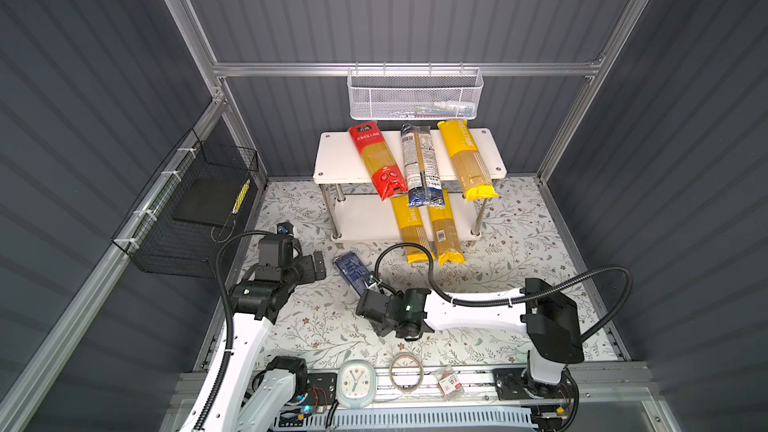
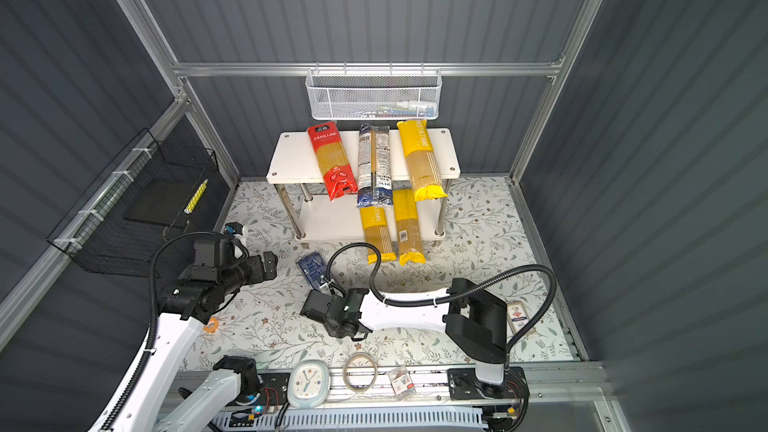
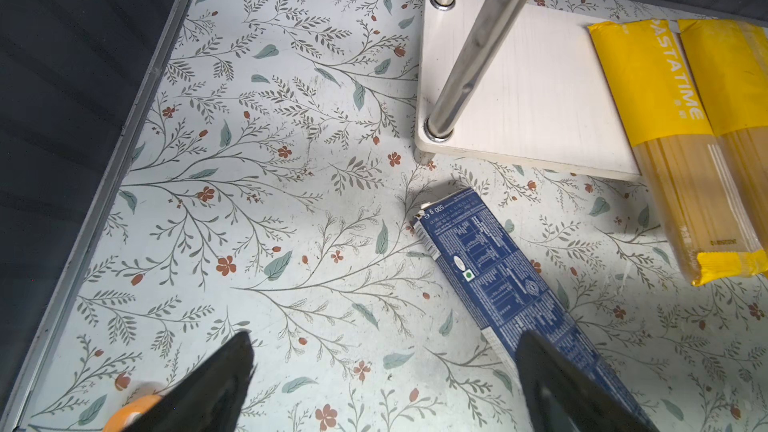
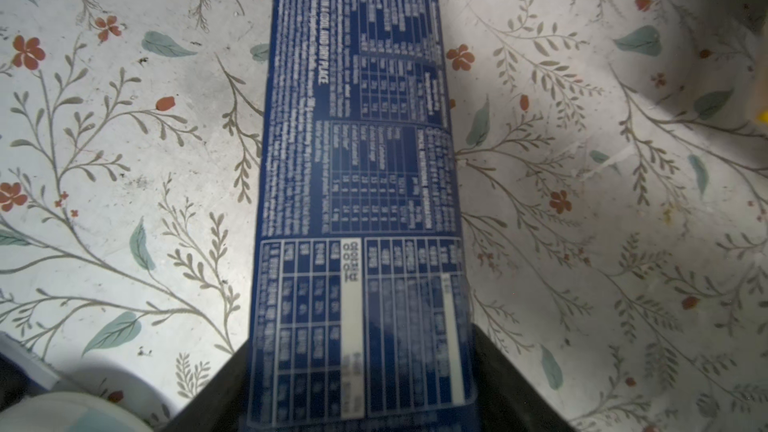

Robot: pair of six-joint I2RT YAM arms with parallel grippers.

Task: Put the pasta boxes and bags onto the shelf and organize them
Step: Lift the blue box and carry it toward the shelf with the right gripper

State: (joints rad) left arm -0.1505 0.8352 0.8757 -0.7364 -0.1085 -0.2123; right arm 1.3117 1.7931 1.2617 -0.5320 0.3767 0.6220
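Dark ribbed walls enclose a floral mat [image 1: 519, 243], with the shelf [image 1: 345, 155] at the back. Its top board carries a red bag [image 1: 376, 164], a clear bag [image 1: 422, 164] and a yellow bag [image 1: 467, 160]. A lower yellow bag [image 1: 409, 230] and a second lower yellow bag [image 1: 444, 230] overhang the bottom board.

The dark-blue box [image 1: 351, 270] is the 1 pack not yet shelved. It slants up from the mat in the right gripper's hold, just in front of the shelf's left legs. The right gripper [image 4: 359, 347] straddles the box's near end, with its jaws against the 2 long edges. Whether they press firmly I cannot tell. The left gripper [image 3: 386, 340] hovers beside the box with its fingers apart, holding nothing.

The step in hand looks like the pickup of this box. Because the hold sits at 1 end, the far end will probably sag or swing, so the squeeze should be square across the narrow width during the lift. The box should then rise level and clear the chrome leg. Bare board shows on the left of both tiers, so either suits, with the box laid parallel to its neighbours. The left arm should stay clear.
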